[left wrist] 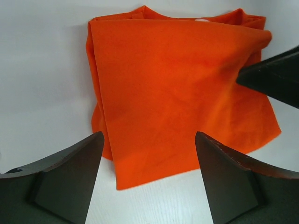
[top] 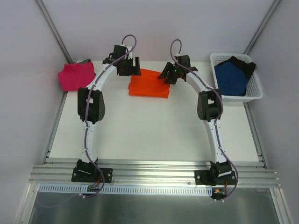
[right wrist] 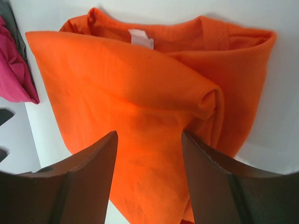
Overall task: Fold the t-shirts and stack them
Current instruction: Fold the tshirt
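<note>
The bright orange t-shirt (top: 149, 85) lies folded into a rough rectangle at the back middle of the table. My left gripper (top: 132, 70) is at its back left corner, open and empty, well above the table at the shirt's edge (left wrist: 149, 135). The orange t-shirt (left wrist: 177, 84) fills the left wrist view. My right gripper (top: 167, 74) is at the shirt's back right corner, open, with its fingers either side of orange cloth (right wrist: 149, 135). The orange t-shirt (right wrist: 140, 79) shows a rolled fold and a white neck label (right wrist: 141, 38). The magenta-pink t-shirt (top: 75, 76) lies bunched at the back left.
A white mesh basket (top: 252, 94) at the back right holds the dark blue t-shirt (top: 232, 77) and the black t-shirt (top: 248, 65). A grey cloth (top: 85, 61) peeks from behind the pink shirt (right wrist: 14, 70). Grey walls close the sides.
</note>
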